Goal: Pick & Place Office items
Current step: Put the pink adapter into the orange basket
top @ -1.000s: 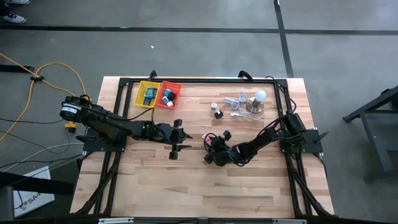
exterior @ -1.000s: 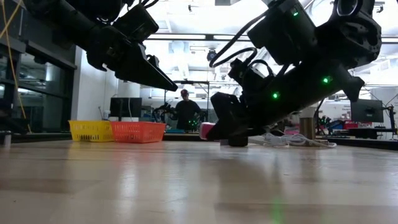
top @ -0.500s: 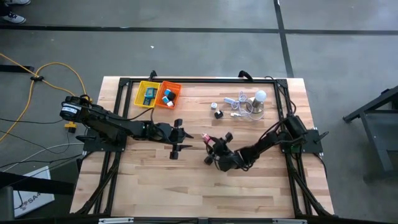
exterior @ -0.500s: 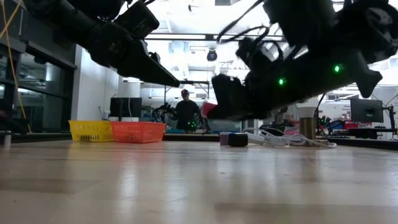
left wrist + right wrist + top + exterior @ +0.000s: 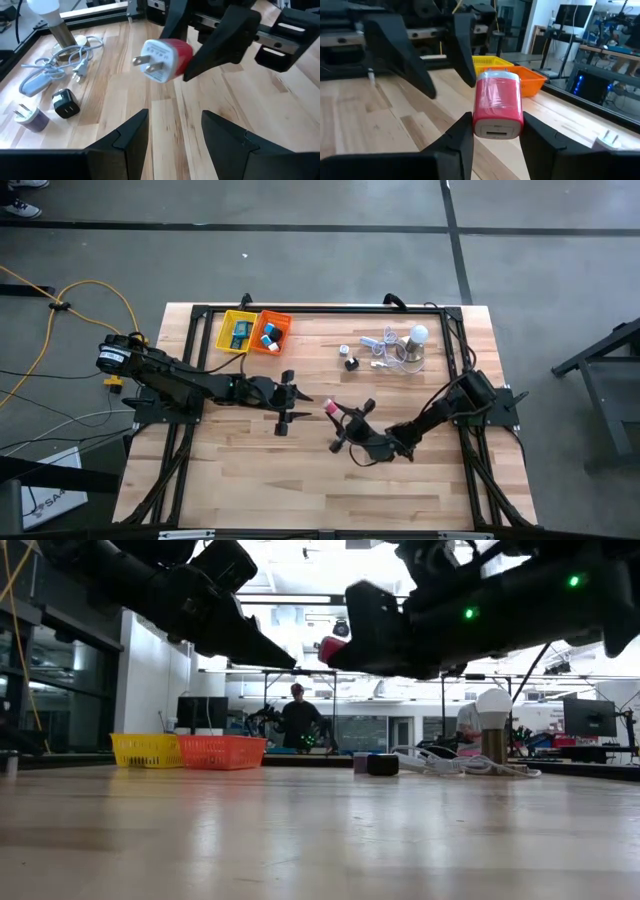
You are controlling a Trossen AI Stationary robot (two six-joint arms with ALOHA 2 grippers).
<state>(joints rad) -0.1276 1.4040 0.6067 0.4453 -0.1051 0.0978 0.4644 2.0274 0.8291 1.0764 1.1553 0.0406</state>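
Red plug, prongs toward left hand

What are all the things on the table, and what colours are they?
Red charger plug: one, red and white with two metal prongs, held in the air over the table's middle.
Yellow basket: one, far left of the table, small items inside.
Orange basket: one, touching the yellow one, small items inside.
Light bulb: one, white, far right.
Cable: one, white, beside the bulb.
Black plug: one, near the cable.
Purple plug: one, next to the black plug.
Left gripper: open, empty, facing the red plug.
Right gripper: shut on the red plug.
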